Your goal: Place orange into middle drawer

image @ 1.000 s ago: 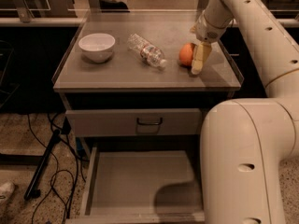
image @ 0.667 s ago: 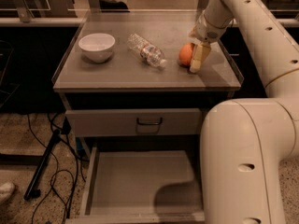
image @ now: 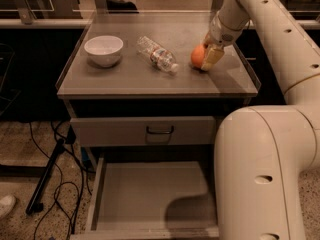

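Note:
The orange (image: 198,56) rests on the grey cabinet top (image: 125,79), at its right side. My gripper (image: 209,60) comes down from the upper right and is right against the orange's right side, low over the top. The middle drawer (image: 150,194) is pulled out at the bottom of the view. Its flat grey floor is bare, and my arm's shadow lies over its right part.
A white bowl (image: 103,49) stands at the left of the cabinet top. A clear plastic bottle (image: 158,54) lies on its side in the middle. A closed drawer with a dark loop handle (image: 160,130) sits above the open one. My arm's large white body (image: 260,174) fills the lower right. Cables (image: 50,174) lie on the floor at left.

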{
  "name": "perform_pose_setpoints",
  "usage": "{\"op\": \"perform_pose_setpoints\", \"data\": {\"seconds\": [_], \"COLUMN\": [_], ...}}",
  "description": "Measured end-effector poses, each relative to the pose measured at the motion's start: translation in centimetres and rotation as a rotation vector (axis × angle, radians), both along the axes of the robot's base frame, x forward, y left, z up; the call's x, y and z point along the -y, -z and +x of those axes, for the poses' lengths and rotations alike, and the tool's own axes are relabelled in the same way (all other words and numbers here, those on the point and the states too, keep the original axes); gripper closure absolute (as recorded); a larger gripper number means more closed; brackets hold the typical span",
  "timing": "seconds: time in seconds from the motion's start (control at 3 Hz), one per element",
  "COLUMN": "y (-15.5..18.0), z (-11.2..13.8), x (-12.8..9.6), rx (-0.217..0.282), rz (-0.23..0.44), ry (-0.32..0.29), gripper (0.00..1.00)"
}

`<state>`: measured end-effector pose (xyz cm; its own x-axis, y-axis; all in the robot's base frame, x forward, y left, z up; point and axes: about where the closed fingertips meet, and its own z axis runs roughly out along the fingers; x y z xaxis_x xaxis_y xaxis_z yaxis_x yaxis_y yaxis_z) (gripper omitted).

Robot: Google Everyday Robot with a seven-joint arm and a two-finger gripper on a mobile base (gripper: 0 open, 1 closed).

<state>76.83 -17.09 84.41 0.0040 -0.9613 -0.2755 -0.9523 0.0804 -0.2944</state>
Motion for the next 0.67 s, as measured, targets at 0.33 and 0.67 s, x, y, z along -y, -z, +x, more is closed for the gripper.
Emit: {"op": "perform_pose_setpoints", "data": {"seconds": [0.33,0.67], "y": [0.00,0.00], "z": [0.00,0.00], "x": [0.00,0.00], "rx": [0.000,0.000], "rz": [0.000,0.000], "ry": [0.000,0.000], "gripper": [0.88,1.00]}}
